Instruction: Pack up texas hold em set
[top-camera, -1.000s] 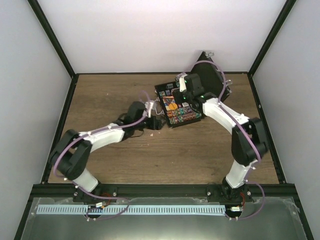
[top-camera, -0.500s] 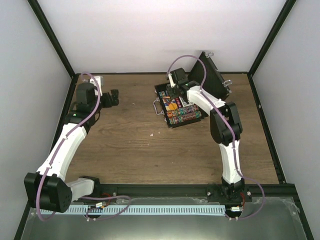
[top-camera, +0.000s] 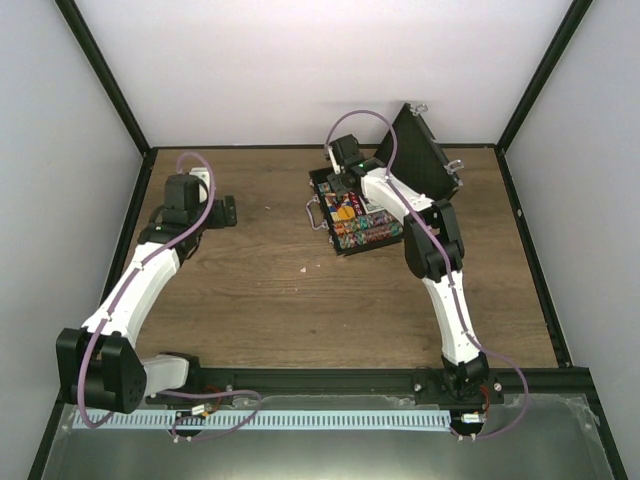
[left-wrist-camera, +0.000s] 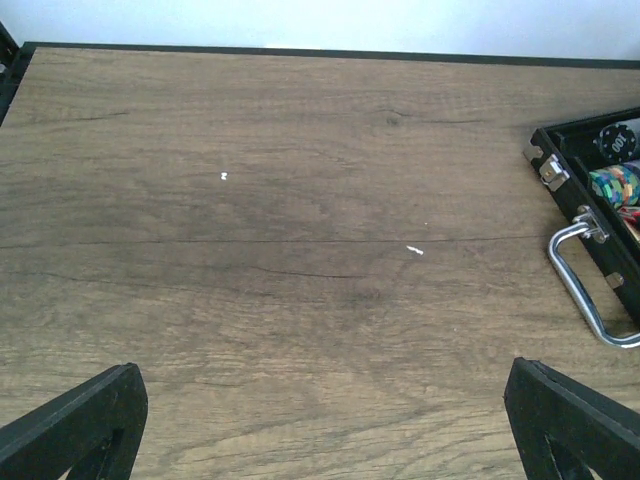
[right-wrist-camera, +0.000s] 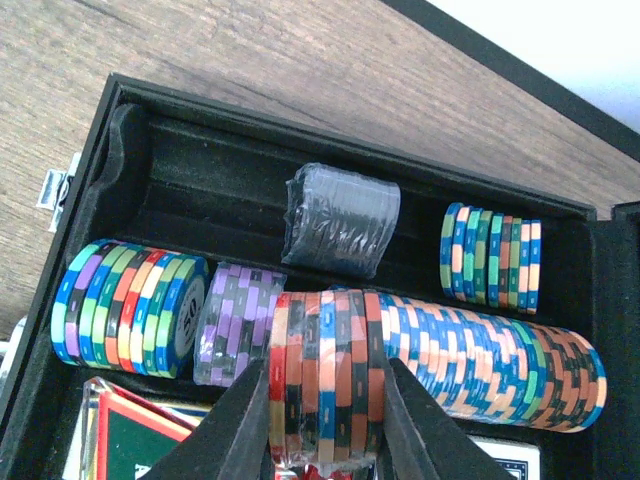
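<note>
Right gripper (right-wrist-camera: 325, 400) is clamped on an orange chip stack (right-wrist-camera: 322, 330) inside the open case (right-wrist-camera: 150, 130), which sits slightly right of centre on the table (top-camera: 300, 300). Cards (right-wrist-camera: 130, 430) nearest the camera are cut off. Behind lie more chip rows (right-wrist-camera: 130, 305) and a wrapped black stack (right-wrist-camera: 340, 220). Left gripper (left-wrist-camera: 322, 400) gapes wide over the table, holding nothing.

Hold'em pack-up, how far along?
Done: several chip stacks lie in the open briefcase. In hand: right gripper is shut on an orange-black stack in the chip row. To do: release it, lower the upright lid, latch. Left gripper is open, off to the side over table.
</note>
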